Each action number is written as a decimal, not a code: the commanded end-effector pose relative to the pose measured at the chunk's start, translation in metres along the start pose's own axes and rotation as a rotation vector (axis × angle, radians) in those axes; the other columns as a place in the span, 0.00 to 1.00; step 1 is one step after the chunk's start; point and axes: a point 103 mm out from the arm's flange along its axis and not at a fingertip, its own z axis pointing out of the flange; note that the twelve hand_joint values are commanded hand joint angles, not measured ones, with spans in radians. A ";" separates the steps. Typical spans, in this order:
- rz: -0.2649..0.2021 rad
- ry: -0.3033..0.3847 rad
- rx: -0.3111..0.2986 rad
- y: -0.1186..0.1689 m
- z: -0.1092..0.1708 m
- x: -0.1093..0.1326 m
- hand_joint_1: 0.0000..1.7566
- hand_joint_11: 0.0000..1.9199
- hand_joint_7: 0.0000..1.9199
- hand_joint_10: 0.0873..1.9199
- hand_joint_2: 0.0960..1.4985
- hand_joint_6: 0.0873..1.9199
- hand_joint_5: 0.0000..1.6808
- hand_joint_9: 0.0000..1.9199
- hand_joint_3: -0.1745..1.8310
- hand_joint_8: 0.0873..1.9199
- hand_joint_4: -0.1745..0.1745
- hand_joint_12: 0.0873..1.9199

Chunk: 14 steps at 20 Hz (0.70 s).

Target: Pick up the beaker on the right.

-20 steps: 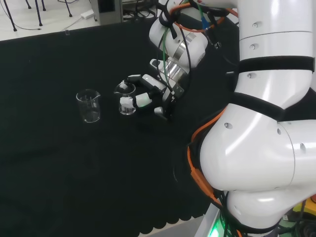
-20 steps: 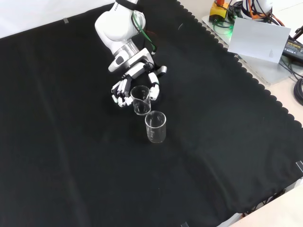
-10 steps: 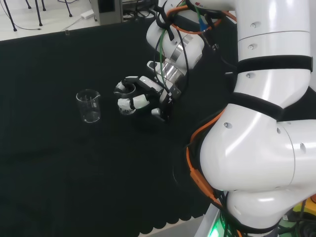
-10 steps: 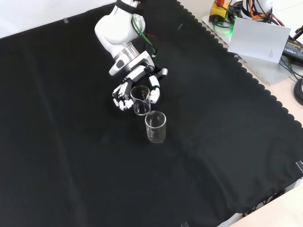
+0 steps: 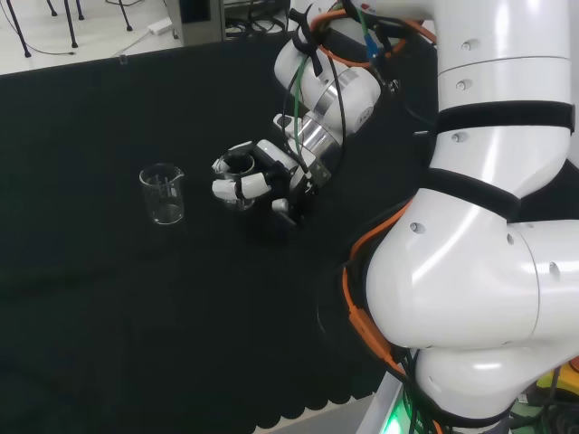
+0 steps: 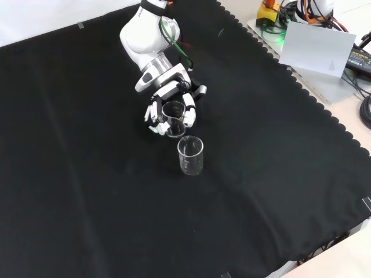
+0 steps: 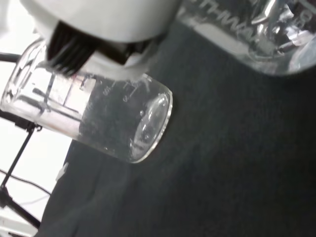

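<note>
**Closing on the right-hand beaker, not yet raising it**

Starting at the head view's left: leaving the spare beaker (image 5: 163, 194) alone, upright on the black cloth (image 5: 109, 298), well apart from the hand. Not touching it, not shifting it from a second ago.

Moving right: gripping the right-hand beaker (image 5: 237, 170) with the hand (image 5: 279, 165), fingers (image 5: 237, 186) curling round the glass wall on the side toward the spare beaker and the thumb closing in from the near side. Tightening since a second ago, when the fingers were lying wider round the glass. Drawing wrist and beaker together a little toward the arm's white link (image 5: 488, 226). Probably keeping the base on the cloth still, though clear glass on black is making that hard to confirm.

Meaning for the task: completing the grasp on the correct vessel, with the raise not yet beginning. Still needing a clear, steady rise while keeping the glass level.

Looking at the thing itself: appearing as a small, clear, empty beaker with a pouring lip and a dark open mouth, sitting roughly upright within the fingers. Showing in the front view just beyond the spare one, the two close but not touching. Catching, in the wrist view, printed graduation marks on the spare beaker's wall.
</note>
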 end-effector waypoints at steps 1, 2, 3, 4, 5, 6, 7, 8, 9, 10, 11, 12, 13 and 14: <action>0.008 -0.036 -0.098 0.000 -0.013 0.013 0.67 0.57 0.84 0.09 0.36 0.14 0.86 0.77 0.41 0.07 0.68 0.45; 0.005 -0.042 -0.112 0.000 -0.016 0.015 0.67 0.62 0.88 0.07 0.36 0.11 0.87 0.80 0.41 0.04 0.68 0.42; 0.002 -0.050 -0.116 0.000 -0.019 0.017 0.67 0.65 0.90 0.05 0.37 0.09 0.88 0.83 0.40 0.02 0.67 0.40; -0.004 -0.062 -0.112 -0.001 -0.021 0.019 0.67 0.67 0.92 0.03 0.37 0.07 0.89 0.85 0.39 0.01 0.67 0.39; -0.009 -0.071 -0.111 -0.001 -0.024 0.022 0.68 0.69 0.94 0.02 0.37 0.06 0.90 0.86 0.39 0.00 0.65 0.38; -0.012 -0.077 -0.111 -0.001 -0.027 0.024 0.68 0.71 0.95 0.02 0.37 0.05 0.90 0.88 0.39 0.00 0.63 0.37; -0.016 -0.088 -0.107 -0.002 -0.029 0.027 0.68 0.72 0.95 0.02 0.37 0.05 0.90 0.89 0.39 0.00 0.57 0.36; -0.022 -0.099 -0.105 -0.002 -0.031 0.030 0.68 0.73 0.96 0.02 0.37 0.04 0.91 0.90 0.39 0.00 0.53 0.36; -0.029 -0.107 -0.100 -0.003 -0.034 0.034 0.68 0.74 0.96 0.02 0.37 0.04 0.91 0.91 0.39 0.00 0.50 0.36; -0.034 -0.113 -0.096 -0.003 -0.036 0.037 0.68 0.75 0.97 0.02 0.37 0.04 0.91 0.91 0.38 0.00 0.49 0.35; -0.039 -0.120 -0.091 -0.004 -0.037 0.040 0.68 0.75 0.97 0.03 0.37 0.04 0.91 0.92 0.38 0.00 0.47 0.35; -0.045 -0.130 -0.084 -0.005 -0.038 0.044 0.68 0.75 0.97 0.03 0.37 0.04 0.91 0.92 0.39 0.00 0.43 0.35; -0.048 -0.131 -0.087 -0.006 -0.041 0.047 0.68 0.76 0.97 0.03 0.37 0.03 0.91 0.92 0.39 0.00 0.39 0.35; -0.050 -0.128 -0.090 -0.007 -0.044 0.050 0.69 0.76 0.97 0.03 0.37 0.03 0.91 0.92 0.39 0.00 0.37 0.34</action>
